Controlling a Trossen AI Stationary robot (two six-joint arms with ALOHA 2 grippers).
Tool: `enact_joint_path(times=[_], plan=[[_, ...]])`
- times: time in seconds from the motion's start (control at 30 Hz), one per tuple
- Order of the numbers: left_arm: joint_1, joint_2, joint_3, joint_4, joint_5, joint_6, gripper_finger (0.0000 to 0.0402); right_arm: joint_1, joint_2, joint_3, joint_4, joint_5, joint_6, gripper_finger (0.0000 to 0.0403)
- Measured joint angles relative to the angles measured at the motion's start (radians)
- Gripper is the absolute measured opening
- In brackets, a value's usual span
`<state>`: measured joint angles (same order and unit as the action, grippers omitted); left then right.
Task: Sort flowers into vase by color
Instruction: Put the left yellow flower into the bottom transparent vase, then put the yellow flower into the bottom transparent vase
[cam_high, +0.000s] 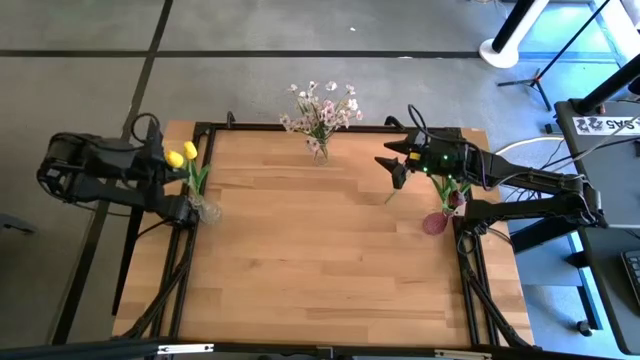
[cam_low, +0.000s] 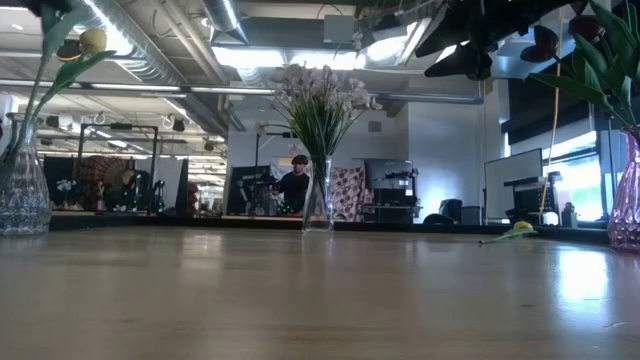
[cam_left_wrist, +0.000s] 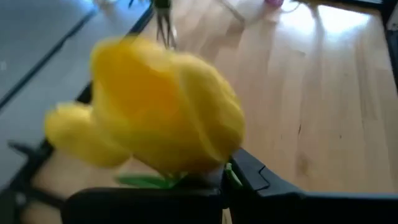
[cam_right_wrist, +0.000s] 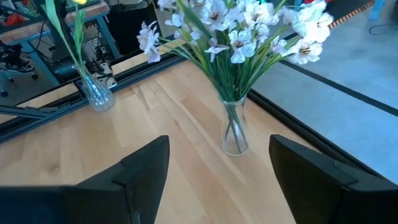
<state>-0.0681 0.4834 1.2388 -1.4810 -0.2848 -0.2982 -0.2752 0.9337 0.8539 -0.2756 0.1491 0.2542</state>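
**Three vases filled on wooden desk; one stem lying loose**

High view: The desk (cam_high: 330, 250) is a pale wood-plank top on a black frame, standing on grey floor. A clear vase (cam_high: 319, 150) at the far edge, middle, holds the pink-white sprays (cam_high: 322, 108). At the left edge, a clear vase (cam_high: 206, 211) holds yellow tulips (cam_high: 182, 155); the left gripper (cam_high: 178, 210) sits just beside it, and whether its fingers are open or closed cannot be told here. At the right edge, a pink vase (cam_high: 436, 222) holds maroon tulips (cam_high: 452, 200). The right gripper (cam_high: 397, 165) hangs above the desk toward the far right. A loose stem (cam_high: 392, 194) lies on the wood below it.

Low view: The room behind is an open workshop with ceiling strip lights and ducts; a person (cam_low: 294, 186) sits at equipment beyond the centre vase. A yellow-headed flower (cam_low: 512, 231) lies flat on the desk near the pink vase (cam_low: 625, 195).

Left wrist view: A yellow tulip head (cam_left_wrist: 165, 112) fills the picture, directly above the dark fingers (cam_left_wrist: 255, 174); they are closed.

Right wrist view: The right fingers (cam_right_wrist: 140, 168) stand wide apart, holding nothing, facing the spray vase (cam_right_wrist: 234, 127).
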Motion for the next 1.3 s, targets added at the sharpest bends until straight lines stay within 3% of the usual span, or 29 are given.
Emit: enact_joint_path(times=[0.13,0.33,0.5,0.7,0.83,0.93,1.1,1.3], plan=[[0.0,0.0,-0.004,-0.009,0.027,-0.123,0.0007,0.0,0.0,0.0,0.004,-0.014,-0.035,0.0276],[0.0,0.01,-0.004,-0.011,0.067,-0.234,0.0071,0.0,0.049,0.0,0.006,-0.042,-0.051,0.0276],[0.0,0.013,-0.004,-0.076,0.133,-0.278,0.0122,-0.021,0.149,0.0,0.0,0.165,0.187,0.0276],[0.0,0.008,0.023,-0.086,0.231,-0.326,0.0134,-0.214,0.263,0.0,-0.116,0.149,0.402,0.0276],[0.0,0.008,0.026,-0.065,0.203,-0.276,0.0134,-0.386,0.351,0.0,-0.204,0.146,0.55,0.0276],[0.0,0.006,0.027,-0.03,0.194,-0.218,0.0134,-0.446,0.417,0.0,-0.197,0.122,0.578,0.0276],[0.0,0.007,0.028,0.021,0.191,-0.145,0.0134,-0.447,0.468,0.016,-0.2,0.15,0.601,0.0276],[0.0,0.007,0.028,0.007,0.192,-0.14,0.0134,-0.322,0.42,0.067,-0.322,0.27,0.639,0.0276]])
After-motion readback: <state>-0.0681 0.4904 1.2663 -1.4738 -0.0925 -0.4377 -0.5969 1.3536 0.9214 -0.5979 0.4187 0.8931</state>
